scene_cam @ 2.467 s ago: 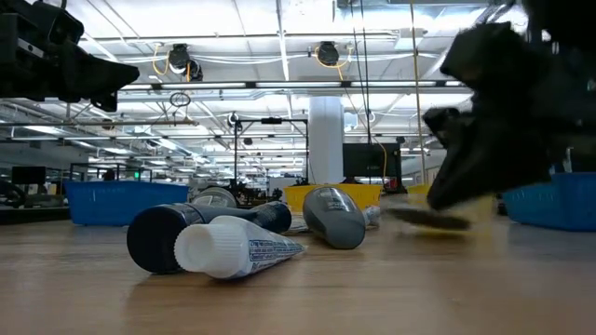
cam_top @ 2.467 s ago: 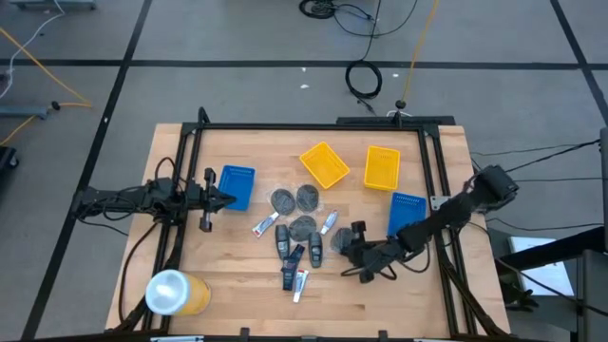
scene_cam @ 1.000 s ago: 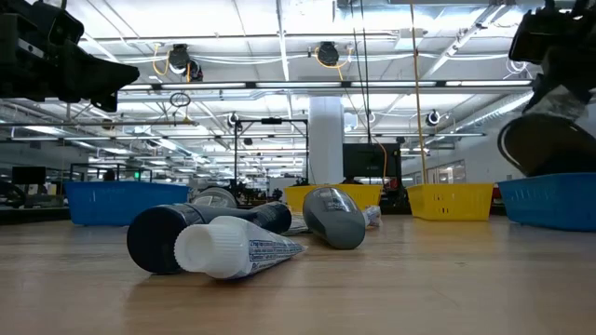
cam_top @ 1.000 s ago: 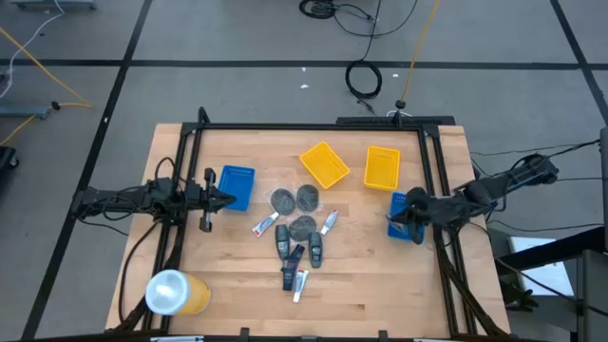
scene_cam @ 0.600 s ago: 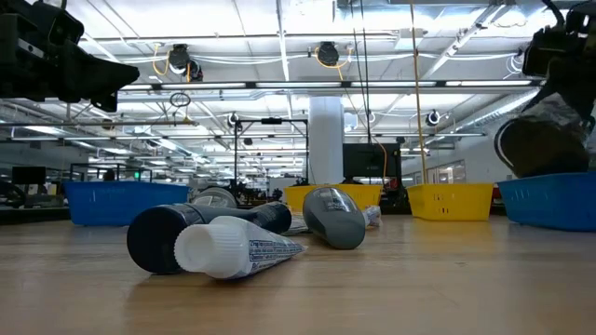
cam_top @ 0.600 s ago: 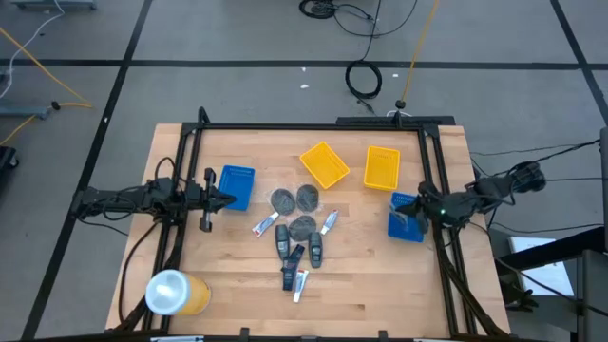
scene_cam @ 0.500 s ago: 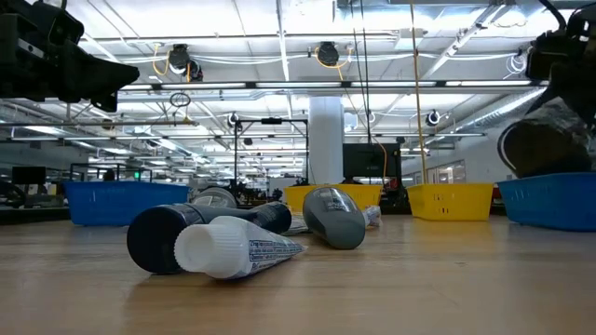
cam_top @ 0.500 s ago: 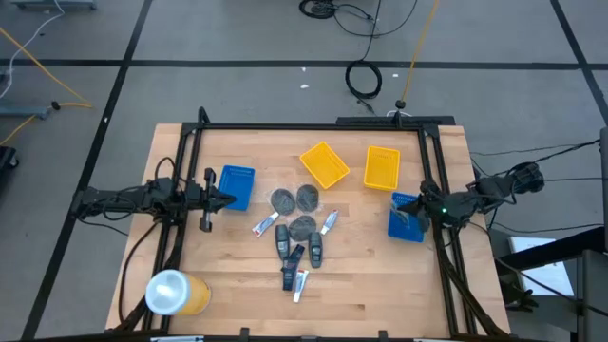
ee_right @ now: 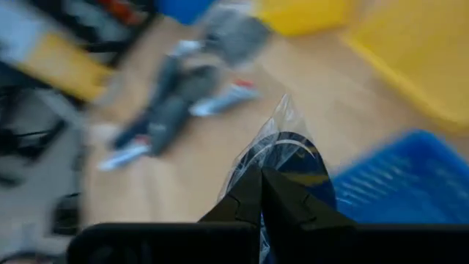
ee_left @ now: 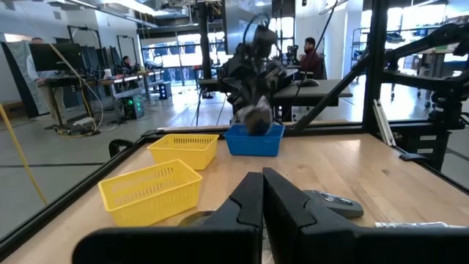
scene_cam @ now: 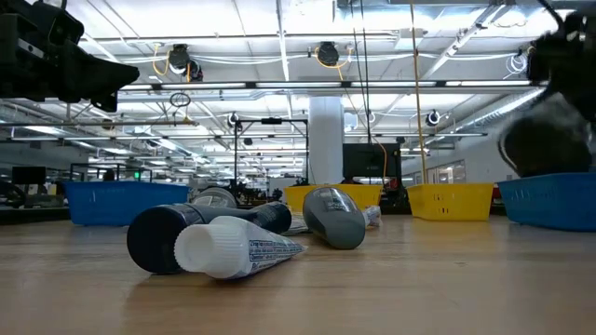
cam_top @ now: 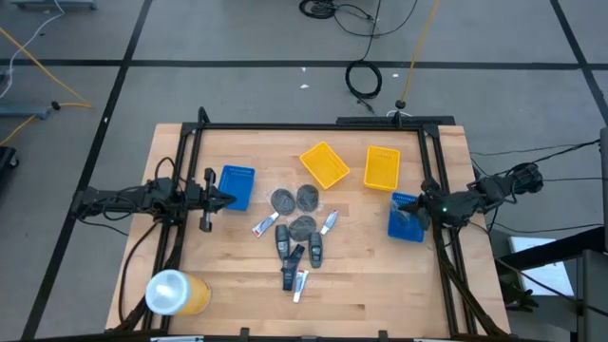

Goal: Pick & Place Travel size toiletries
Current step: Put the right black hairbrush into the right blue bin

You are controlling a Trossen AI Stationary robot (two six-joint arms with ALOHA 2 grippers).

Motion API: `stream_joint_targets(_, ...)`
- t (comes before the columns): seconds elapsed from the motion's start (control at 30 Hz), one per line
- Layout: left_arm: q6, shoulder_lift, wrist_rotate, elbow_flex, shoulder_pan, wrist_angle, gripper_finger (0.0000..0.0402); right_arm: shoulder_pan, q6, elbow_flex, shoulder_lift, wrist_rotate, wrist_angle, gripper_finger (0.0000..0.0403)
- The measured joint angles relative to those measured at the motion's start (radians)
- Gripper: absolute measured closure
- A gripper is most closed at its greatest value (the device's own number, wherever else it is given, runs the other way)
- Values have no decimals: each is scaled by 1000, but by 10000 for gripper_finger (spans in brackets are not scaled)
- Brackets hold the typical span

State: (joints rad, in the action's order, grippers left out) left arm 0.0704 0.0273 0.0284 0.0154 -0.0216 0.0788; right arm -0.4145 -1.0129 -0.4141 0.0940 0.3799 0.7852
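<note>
The toiletries lie heaped at the table's middle: grey discs (cam_top: 294,199), silvery tubes (cam_top: 263,226) and dark bottles (cam_top: 314,248). In the low view a bottle (scene_cam: 163,233) and a tube (scene_cam: 233,249) lie nearest. My right gripper (cam_top: 410,211) is shut on one wrapped dark disc (ee_right: 292,158) over the right blue tray (cam_top: 407,218). My left gripper (cam_top: 226,199) waits shut beside the left blue tray (cam_top: 237,185), and its fingers show shut in its own wrist view (ee_left: 262,196). My right gripper pinches the clear wrapper (ee_right: 258,155) at the disc's edge between its two fingers. It comes slanting down from the table's right side. The disc (scene_cam: 548,141) hangs lifted clear, just above the blue tray's rim (scene_cam: 549,182).
Two yellow trays (cam_top: 324,164) (cam_top: 382,167) stand toward the far edge. An orange cup with a whitish top (cam_top: 176,293) stands at the near left corner. A black frame (cam_top: 313,125) runs along the far and side edges. Bare wood shows near the front right.
My right gripper, shut on the wrapped disc, has carried it from the table's middle to above the right blue tray. Within the last second it has drawn slightly toward the table's right edge. The heap has not moved.
</note>
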Motion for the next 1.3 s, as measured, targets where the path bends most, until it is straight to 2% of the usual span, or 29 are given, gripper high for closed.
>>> stream_joint_targets(0.1,0,0,0,0,0,0,392,0,57,0,0,-26,-66,403)
stream_joint_targets(0.37,0,0,0,0,0,0,392,0,29,69,-21,-17,-92,403)
stream_joint_targets(0.5,0,0,0,0,0,0,392,0,70,83,-60,-44,-117,403)
stream_joint_targets(0.6,0,0,0,0,0,0,392,0,103,78,-92,-68,-115,403)
stream_joint_targets(0.73,0,0,0,0,0,0,392,-1,136,67,-90,-172,-17,403)
stream_joint_targets(0.8,0,0,0,0,0,1,392,-1,132,71,-90,-178,32,403)
stream_joint_targets(0.9,0,0,0,0,0,0,392,0,135,71,-91,-172,4,403)
stream_joint_targets(1.13,0,0,0,0,0,0,392,0,83,71,-90,-37,-17,403)
stream_joint_targets(1.23,0,0,0,0,0,0,392,1,30,86,-90,92,-138,403)
stream_joint_targets(1.3,0,0,0,0,0,0,392,1,57,114,-89,104,-210,403)
